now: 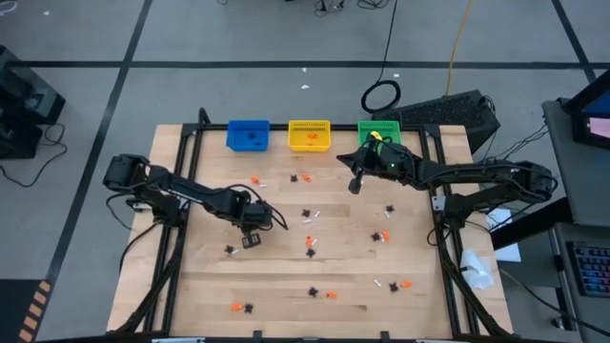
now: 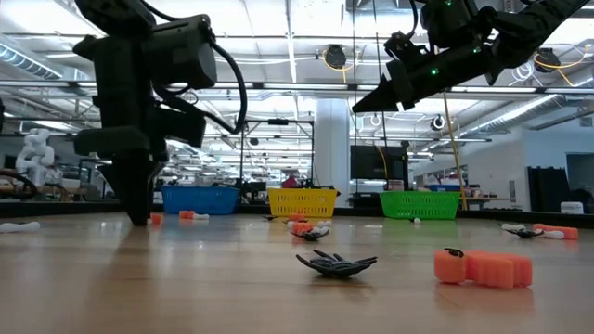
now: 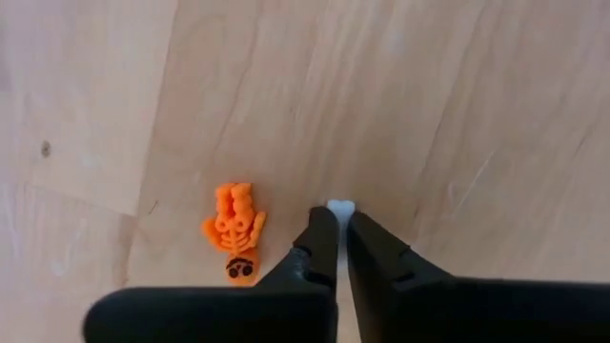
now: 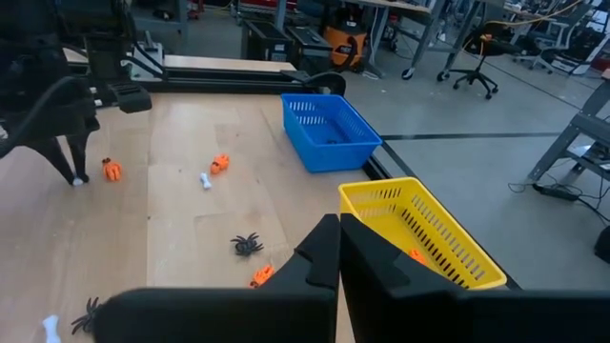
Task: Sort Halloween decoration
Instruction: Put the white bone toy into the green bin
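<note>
Small Halloween decorations lie scattered flat on the wooden table (image 1: pixel 286 286): black spiders (image 2: pixel 336 264), orange pieces (image 2: pixel 483 268) and white ones. My left gripper (image 1: pixel 253 238) points straight down at the table's left-middle, shut on a tiny white trinket (image 3: pixel 341 205). An orange skeleton trinket (image 3: pixel 234 232) lies just beside its fingers. My right gripper (image 1: pixel 355 184) hangs shut and holds nothing, raised above the table in front of the green bin (image 1: pixel 378 131). My left gripper pinches the white trinket's end (image 3: pixel 341 204) between its two fingertips, coming from above and pointing down. Only a small white bit shows past the tips. The trinket is at the table's surface (image 4: pixel 80 180); whether it is lifted clear I cannot tell.
A blue bin (image 1: pixel 249 134), a yellow bin (image 1: pixel 309 135) and the green bin stand in a row at the table's far edge. More trinkets lie across the middle and near part of the table. A black frame (image 1: pixel 181 171) runs along the table's sides.
</note>
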Controlling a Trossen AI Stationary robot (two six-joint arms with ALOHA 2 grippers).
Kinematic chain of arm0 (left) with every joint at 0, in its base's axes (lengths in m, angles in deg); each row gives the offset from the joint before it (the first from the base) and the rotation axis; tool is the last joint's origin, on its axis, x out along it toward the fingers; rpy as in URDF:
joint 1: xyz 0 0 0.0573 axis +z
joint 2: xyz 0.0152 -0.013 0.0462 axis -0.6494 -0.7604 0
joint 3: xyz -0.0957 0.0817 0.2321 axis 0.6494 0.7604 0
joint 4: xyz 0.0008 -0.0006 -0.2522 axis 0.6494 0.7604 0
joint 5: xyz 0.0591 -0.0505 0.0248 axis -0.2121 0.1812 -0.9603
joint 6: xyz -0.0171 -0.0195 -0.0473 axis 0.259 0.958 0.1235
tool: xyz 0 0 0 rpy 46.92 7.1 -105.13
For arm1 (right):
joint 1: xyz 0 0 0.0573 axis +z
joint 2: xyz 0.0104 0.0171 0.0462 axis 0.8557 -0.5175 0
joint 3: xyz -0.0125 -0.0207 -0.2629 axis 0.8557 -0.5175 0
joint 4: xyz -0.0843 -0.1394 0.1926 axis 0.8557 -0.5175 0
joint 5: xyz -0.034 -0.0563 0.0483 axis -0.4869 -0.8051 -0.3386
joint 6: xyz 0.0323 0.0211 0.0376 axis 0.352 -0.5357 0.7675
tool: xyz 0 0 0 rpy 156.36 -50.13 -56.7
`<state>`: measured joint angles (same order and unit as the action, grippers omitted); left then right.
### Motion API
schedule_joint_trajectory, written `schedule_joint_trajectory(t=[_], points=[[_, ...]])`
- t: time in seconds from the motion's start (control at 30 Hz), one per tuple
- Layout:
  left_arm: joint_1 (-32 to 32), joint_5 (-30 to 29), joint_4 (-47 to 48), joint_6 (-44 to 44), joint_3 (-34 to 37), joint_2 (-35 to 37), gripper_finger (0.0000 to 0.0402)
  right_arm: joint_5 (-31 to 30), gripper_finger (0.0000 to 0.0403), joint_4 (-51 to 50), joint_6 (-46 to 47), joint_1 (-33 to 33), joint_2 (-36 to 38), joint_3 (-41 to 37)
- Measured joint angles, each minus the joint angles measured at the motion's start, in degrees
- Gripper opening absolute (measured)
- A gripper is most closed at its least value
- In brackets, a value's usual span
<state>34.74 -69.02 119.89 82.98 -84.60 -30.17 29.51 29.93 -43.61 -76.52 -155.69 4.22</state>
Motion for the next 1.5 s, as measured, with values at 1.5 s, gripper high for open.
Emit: schedule_joint_trajectory(t=[1.5], points=[[18.64, 7.5, -55.81, -14.68, -12.0, -5.93, 0.0003, -1.68, 0.0, -9.77, -5.14, -3.64, 19.48, 0.0]])
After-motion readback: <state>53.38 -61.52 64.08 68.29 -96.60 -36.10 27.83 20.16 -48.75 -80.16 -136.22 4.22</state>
